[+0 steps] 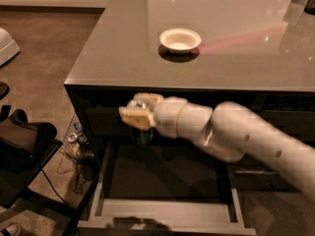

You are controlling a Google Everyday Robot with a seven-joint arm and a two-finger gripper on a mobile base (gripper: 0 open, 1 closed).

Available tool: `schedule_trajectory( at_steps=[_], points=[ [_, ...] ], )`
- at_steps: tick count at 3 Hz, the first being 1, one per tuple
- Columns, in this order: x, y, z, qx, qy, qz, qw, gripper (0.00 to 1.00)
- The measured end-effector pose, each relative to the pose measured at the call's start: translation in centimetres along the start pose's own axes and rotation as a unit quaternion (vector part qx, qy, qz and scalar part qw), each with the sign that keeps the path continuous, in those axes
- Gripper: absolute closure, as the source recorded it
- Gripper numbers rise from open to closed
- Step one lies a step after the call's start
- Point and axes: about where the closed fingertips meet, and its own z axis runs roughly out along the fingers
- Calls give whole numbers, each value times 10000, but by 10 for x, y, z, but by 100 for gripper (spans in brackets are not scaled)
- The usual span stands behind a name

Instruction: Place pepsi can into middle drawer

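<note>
My gripper point(139, 114) is in front of the cabinet, below the countertop edge and above the back left part of the open middle drawer point(162, 211). It is shut on the pepsi can point(144, 134), whose dark blue body hangs below the fingers and whose silver top shows between them. The can is held in the air over the drawer's dark flat interior, apart from it. The drawer is pulled out toward the camera, with lighter grey side and front rims. My white arm reaches in from the right and hides part of the cabinet front.
A white bowl point(180, 39) sits on the glossy countertop point(118, 53). Narrower drawers point(256, 178) are at right. A black chair or bag point(24, 144) and a wire rack with small items point(74, 139) stand on the carpet at left.
</note>
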Motion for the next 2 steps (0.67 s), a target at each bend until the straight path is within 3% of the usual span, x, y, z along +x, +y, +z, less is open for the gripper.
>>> schedule_trajectory(
  at_steps=[1,2],
  points=[
    [78,-21,-9,449,-52,-10,9990,100],
    [94,-29,-7,509,-92,150,9985,100]
  ],
)
